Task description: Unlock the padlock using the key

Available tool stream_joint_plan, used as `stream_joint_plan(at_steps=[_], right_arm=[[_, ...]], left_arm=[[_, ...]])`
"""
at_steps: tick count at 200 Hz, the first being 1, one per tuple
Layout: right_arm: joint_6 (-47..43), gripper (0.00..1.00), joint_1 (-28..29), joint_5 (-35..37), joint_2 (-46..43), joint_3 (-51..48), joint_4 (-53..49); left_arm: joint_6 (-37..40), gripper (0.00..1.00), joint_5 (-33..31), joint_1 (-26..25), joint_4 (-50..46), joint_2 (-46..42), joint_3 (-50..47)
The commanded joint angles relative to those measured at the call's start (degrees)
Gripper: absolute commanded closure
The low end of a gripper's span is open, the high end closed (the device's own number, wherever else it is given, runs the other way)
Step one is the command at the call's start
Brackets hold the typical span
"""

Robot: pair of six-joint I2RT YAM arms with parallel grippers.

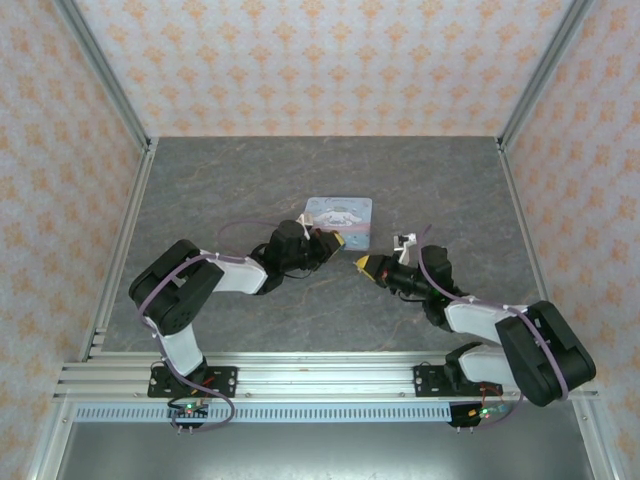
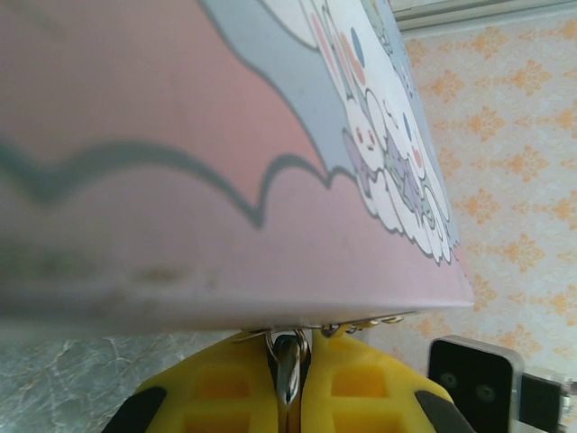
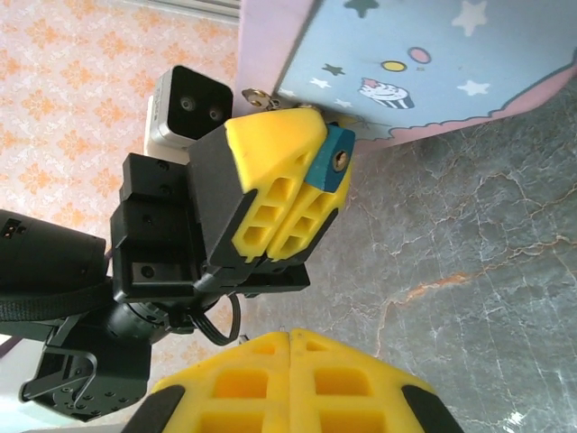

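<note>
Nearest is the right tool (image 3: 289, 338), its yellow fingers pressed together, and whether the key sits between them I cannot tell; just beyond, the left tool (image 3: 317, 167) pinches the padlock (image 3: 331, 160) at the edge of the tin (image 3: 433, 63), above the worktop (image 3: 469, 271). An approach slightly off line could skid off the small face and twist the padlock in that pinch. Its brassy keyhole faces the right tool, the long axis seemingly running from the tin toward it.

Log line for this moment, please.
left gripper: shut on padlock, beside tin | right gripper: shut, apart from padlock, pointing toward it
</note>
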Motion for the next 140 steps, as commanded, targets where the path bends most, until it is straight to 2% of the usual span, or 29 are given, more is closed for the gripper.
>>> stream_joint_plan(at_steps=[1, 52, 140], right_arm=[[1.6, 1.0, 0.4, 2.5, 1.3, 0.5, 4.7], [4.0, 1.0, 0.7, 6.4, 4.2, 2.3, 4.9], [5.9, 1.0, 2.2, 7.5, 11.1, 7.1, 8.5]], left_arm=[[-3.5, 1.0, 1.1, 0.2, 5.5, -3.1, -0.4], [-7.6, 1.0, 1.0, 0.1, 7.8, -3.7, -1.3], [-7.0, 1.0, 2.0, 0.0, 6.8, -4.3, -1.1]])
